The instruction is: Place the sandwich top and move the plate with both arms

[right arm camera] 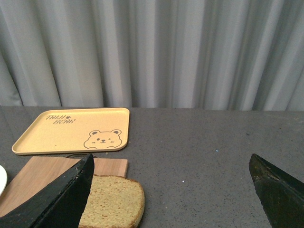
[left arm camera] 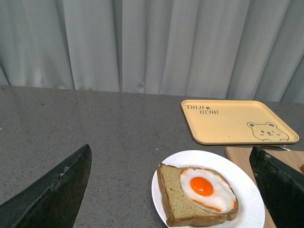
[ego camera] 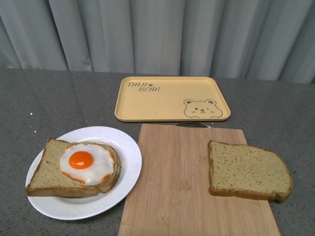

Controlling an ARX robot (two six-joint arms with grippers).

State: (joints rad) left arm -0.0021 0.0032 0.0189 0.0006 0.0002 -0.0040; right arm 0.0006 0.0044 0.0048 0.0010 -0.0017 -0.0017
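The sandwich top (ego camera: pixel 248 170), a plain tan slice with a brown crust, lies flat on the right part of a wooden cutting board (ego camera: pixel 179 187); it also shows in the right wrist view (right arm camera: pixel 111 208). The round white plate (ego camera: pixel 129 147) sits at the front left and holds a bread slice with a fried egg (ego camera: pixel 88 162); the left wrist view shows the plate (left arm camera: pixel 247 199) too. Neither arm shows in the front view. My left gripper (left arm camera: pixel 175 190) is open and empty well short of the plate. My right gripper (right arm camera: pixel 173 190) is open and empty, well short of the plain slice.
A yellow bear-printed tray (ego camera: pixel 172 98) lies behind the cutting board, empty. Something dark and thin (ego camera: pixel 193 125) peeks out between tray and board. The surface is a grey speckled tabletop (ego camera: pixel 29 108), with a grey curtain behind it.
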